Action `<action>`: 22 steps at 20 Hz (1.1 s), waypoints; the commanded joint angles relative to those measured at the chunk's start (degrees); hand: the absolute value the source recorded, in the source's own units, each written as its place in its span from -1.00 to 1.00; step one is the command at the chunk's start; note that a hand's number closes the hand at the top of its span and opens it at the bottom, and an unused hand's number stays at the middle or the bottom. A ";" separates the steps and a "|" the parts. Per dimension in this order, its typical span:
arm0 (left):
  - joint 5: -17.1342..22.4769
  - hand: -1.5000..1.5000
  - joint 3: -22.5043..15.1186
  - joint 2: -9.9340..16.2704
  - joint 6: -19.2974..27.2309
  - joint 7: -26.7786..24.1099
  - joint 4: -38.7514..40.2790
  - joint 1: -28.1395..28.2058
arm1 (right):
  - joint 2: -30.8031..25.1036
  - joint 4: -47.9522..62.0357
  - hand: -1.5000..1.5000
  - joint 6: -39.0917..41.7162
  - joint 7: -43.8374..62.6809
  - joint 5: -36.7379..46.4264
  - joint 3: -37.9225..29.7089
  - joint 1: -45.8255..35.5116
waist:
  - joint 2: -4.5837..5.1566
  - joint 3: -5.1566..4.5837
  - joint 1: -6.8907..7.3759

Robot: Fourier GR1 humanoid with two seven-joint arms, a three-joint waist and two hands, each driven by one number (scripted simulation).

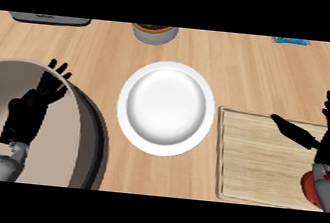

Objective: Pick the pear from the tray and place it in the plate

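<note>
1. The plate (166,108) is white, smooth and a little glossy, oval in this view, with a shallow middle. It lies on the wooden counter (226,54), which has pale grain lines.
2. The tray (267,163) is a flat rectangular wooden board with a thin raised border, just beside the plate on its right.
3. The pear (308,185) shows only as a small red rounded part on the tray near the right edge; the right forearm hides most of it.
4. The right hand (329,137) is above the tray, fingers straight and spread, thumb pointing to the left, holding nothing.
5. The left hand (35,106) is over a large grey round bowl (92,126), fingers straight and slightly spread.
6. Between bowl and plate is a narrow strip of bare counter.
7. At the far edge stand a grey pot (155,33), a dark flat object (49,19) and a blue item (290,40), well apart from the plate.
</note>
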 commanded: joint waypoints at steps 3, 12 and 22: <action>2.19 0.00 1.50 -2.82 -1.62 -2.45 1.12 -1.10 | -1.41 -8.25 -1.00 -9.53 10.29 15.92 8.41 10.35 | -0.74 -0.21 -0.04; 0.55 0.00 2.25 -4.51 -1.78 -3.74 6.44 -4.35 | -17.52 -27.55 -1.00 9.27 39.21 25.93 4.14 13.52 | -0.72 -0.38 -1.26; -0.31 0.00 1.72 -5.75 -1.91 -0.30 4.00 -6.26 | -26.91 -39.50 -1.00 31.33 61.16 10.08 -0.39 12.68 | -0.43 -0.13 0.92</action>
